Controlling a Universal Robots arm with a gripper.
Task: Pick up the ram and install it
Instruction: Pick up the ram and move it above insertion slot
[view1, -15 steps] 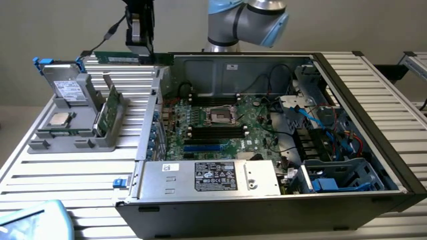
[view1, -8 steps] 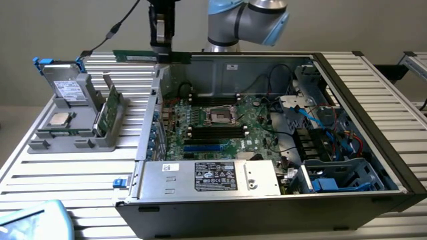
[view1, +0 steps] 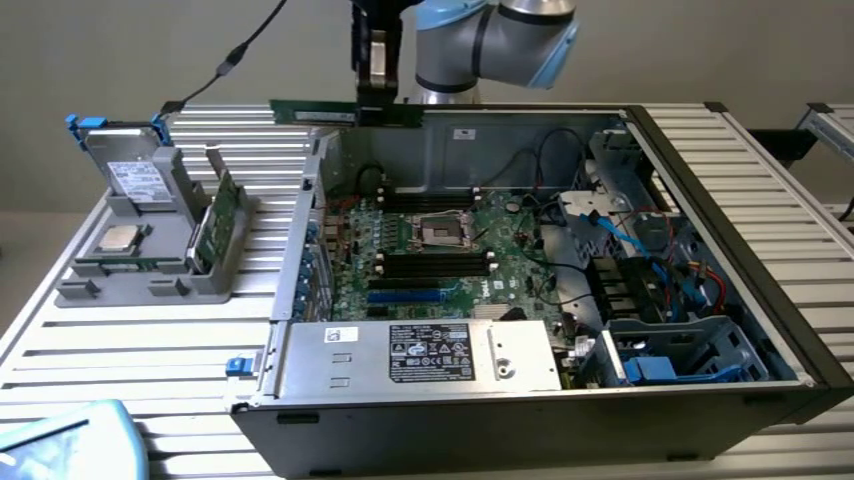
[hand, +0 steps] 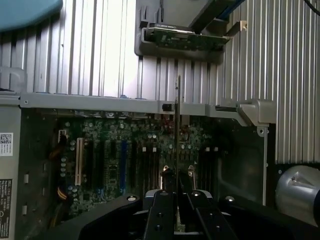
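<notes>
My gripper (view1: 378, 106) is shut on the ram (view1: 314, 112), a long thin dark-green stick held level in the air. It hangs above the back wall of the open computer case (view1: 707, 150). In the wrist view the ram (hand: 178, 115) appears edge-on as a thin line rising from between the two black fingers (hand: 161, 210). Below it lies the green motherboard (view1: 441, 250) with its black memory slots (view1: 434, 265). The ram is well above the slots and touches nothing else.
A grey holder (view1: 147, 270) on the exterior view's left carries a square silver processor (view1: 120, 238), a larger green card (view1: 214, 225) and a drive (view1: 134, 175). The silver power supply (view1: 427, 352) sits at the case's near edge. Cables and drive bays (view1: 667, 300) fill the exterior view's right side of the case.
</notes>
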